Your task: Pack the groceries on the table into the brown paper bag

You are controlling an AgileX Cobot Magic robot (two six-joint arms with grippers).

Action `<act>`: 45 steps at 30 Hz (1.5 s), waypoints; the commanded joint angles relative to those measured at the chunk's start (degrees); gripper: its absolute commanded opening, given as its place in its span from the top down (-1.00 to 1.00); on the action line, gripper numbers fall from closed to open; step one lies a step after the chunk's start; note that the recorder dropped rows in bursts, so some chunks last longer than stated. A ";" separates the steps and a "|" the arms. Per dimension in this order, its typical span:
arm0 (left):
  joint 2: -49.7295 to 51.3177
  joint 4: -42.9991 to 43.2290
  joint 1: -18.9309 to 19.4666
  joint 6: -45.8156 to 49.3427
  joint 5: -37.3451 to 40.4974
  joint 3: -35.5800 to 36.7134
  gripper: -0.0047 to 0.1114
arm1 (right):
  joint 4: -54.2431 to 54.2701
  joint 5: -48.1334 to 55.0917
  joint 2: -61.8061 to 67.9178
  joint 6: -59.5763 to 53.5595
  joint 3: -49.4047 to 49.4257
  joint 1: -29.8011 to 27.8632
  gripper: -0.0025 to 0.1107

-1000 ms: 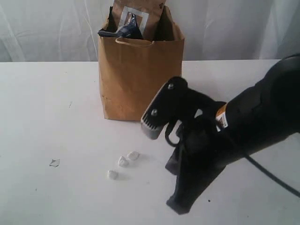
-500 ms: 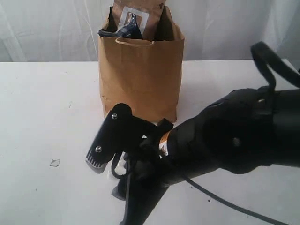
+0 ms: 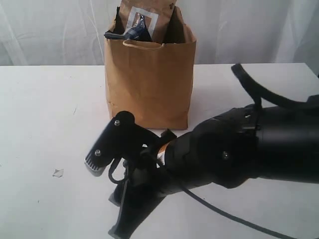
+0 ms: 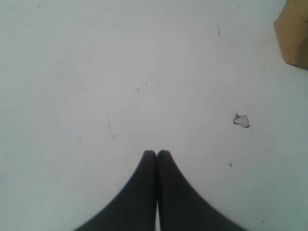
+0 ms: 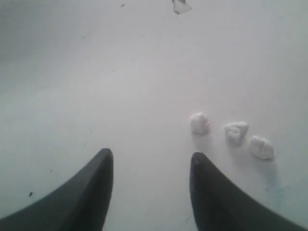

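Black, tapered tips of the right gripper (image 5: 151, 159) stand apart and empty over the smooth white table (image 3: 45, 109), with three crumpled white lumps (image 5: 233, 131) just beside them. The left gripper (image 4: 156, 155) is pinched closed. At the far middle, one creased brown paper bag (image 3: 149, 89) holds one brown pouch (image 3: 162, 25) and one dark packet (image 3: 124, 34).
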 commanded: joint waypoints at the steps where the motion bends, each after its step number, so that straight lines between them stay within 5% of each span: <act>1: -0.20 0.30 0.26 -0.07 -0.08 0.21 0.92 | 0.39 -6.68 2.65 -0.71 -0.29 0.21 0.12; 17: -0.20 0.30 0.26 -0.07 -0.08 0.21 0.92 | 0.41 -2.94 16.55 -0.19 -11.39 -6.16 0.12; 23: -0.20 0.30 0.26 -0.07 -0.08 0.21 0.92 | -7.51 -4.43 16.76 -0.30 -11.39 -8.77 0.12; 29: -0.20 0.30 0.26 -0.07 -0.08 0.21 0.92 | -8.38 -13.38 17.16 0.68 -8.69 -10.66 0.12; 37: -0.20 0.30 0.26 -0.07 -0.08 0.21 0.92 | -11.33 -47.20 16.81 8.78 3.60 -10.66 0.12; 41: -0.20 0.30 0.26 -0.07 -0.08 0.21 0.92 | -11.33 -45.04 15.13 10.50 4.26 -10.66 0.12; 45: -0.20 0.30 0.26 -0.07 -0.08 0.21 0.92 | -11.33 -40.61 12.34 25.34 4.12 -11.38 0.12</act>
